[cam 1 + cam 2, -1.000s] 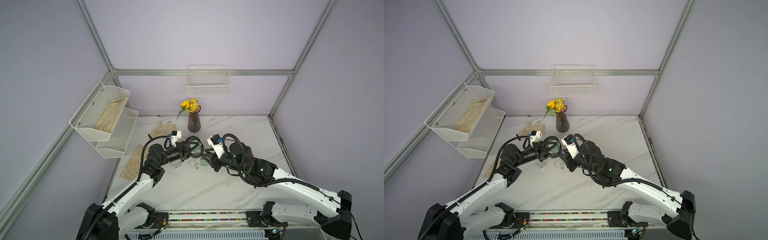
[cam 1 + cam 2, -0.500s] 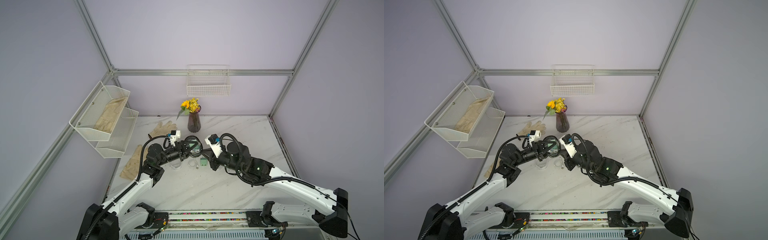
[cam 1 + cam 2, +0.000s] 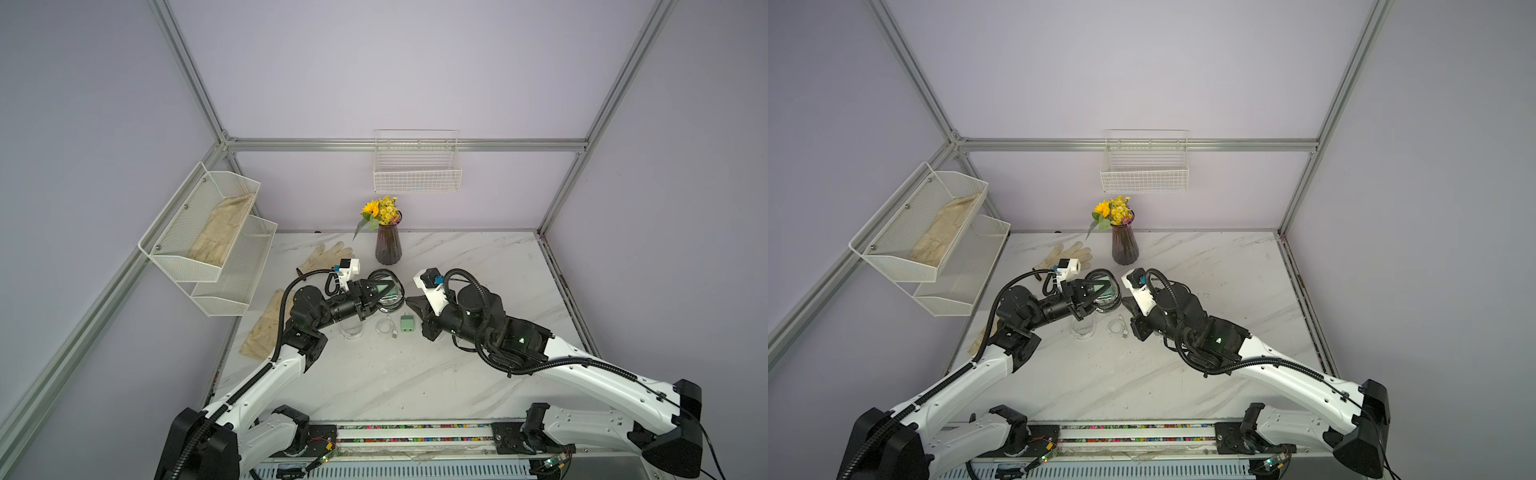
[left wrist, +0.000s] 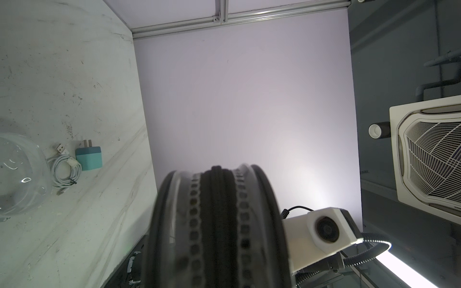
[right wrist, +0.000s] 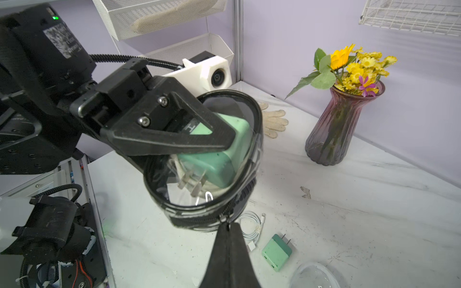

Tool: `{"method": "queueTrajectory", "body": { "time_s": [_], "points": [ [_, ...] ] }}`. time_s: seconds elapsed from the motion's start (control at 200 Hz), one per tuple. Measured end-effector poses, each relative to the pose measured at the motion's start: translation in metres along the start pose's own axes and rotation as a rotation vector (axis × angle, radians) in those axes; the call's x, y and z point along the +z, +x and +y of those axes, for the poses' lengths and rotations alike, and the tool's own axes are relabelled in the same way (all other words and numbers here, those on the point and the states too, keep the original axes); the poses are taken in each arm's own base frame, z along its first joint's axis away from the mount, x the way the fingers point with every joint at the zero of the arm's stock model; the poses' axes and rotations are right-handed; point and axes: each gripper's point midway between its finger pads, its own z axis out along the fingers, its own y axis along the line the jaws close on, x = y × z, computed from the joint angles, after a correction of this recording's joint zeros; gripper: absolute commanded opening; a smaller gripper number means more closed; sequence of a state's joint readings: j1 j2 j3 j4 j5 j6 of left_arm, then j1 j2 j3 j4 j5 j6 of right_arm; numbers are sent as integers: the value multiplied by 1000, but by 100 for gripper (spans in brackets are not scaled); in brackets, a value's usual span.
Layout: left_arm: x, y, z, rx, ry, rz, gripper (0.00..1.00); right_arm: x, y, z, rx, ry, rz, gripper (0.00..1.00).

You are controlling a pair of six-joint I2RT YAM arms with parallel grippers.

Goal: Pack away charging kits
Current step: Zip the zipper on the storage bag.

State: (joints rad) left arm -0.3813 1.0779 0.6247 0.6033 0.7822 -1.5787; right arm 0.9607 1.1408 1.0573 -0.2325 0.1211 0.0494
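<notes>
My left gripper point(image 3: 376, 291) point(image 3: 1091, 296) is shut on the black-rimmed clear case point(image 3: 390, 286) point(image 3: 1106, 291) point(image 5: 204, 199) and holds it above the table. One of its fingers point(image 5: 174, 134) lies across the case's clear face. A mint-green charger point(image 5: 219, 152) sits inside the case. My right gripper point(image 3: 409, 300) point(image 3: 1124, 305) point(image 5: 228, 225) is shut on the zipper pull point(image 5: 225, 220) at the case's rim. In the left wrist view the case's zipper band point(image 4: 217, 224) fills the foreground and hides my fingers. On the table below lie another mint-green charger point(image 3: 407, 323) point(image 5: 277, 251), a coiled white cable point(image 3: 384, 326) point(image 3: 1117, 326) point(image 5: 252, 227) and an empty clear case point(image 3: 353, 328) point(image 3: 1084, 328) point(image 4: 20, 174).
A purple vase of yellow flowers point(image 3: 387, 245) point(image 5: 334, 124) stands just behind the grippers. Cream gloves lie at the back left point(image 3: 328, 255) and at the left table edge point(image 3: 266, 328). White mesh shelves point(image 3: 208, 237) hang on the left wall, a wire basket point(image 3: 417, 170) on the back wall.
My right gripper has moved in towards the held case and closed at its zipper. The left gripper has kept the case where it was.
</notes>
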Motion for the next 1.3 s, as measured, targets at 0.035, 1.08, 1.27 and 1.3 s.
{"method": "queueTrajectory", "body": {
  "time_s": [0.035, 1.08, 1.27, 1.3],
  "points": [
    [0, 1, 0, 1, 0, 5, 20, 0, -1, -2, -4, 11, -3, 0],
    [-10, 9, -22, 255, 22, 20, 0, 11, -30, 3, -207, 40, -21, 0],
    [-10, 12, -26, 291, 30, 21, 0, 9, -32, 4, -239, 45, -24, 0],
    [-10, 13, -26, 295, 31, 22, 0, 9, -32, 3, -240, 43, -23, 0]
  ]
}}
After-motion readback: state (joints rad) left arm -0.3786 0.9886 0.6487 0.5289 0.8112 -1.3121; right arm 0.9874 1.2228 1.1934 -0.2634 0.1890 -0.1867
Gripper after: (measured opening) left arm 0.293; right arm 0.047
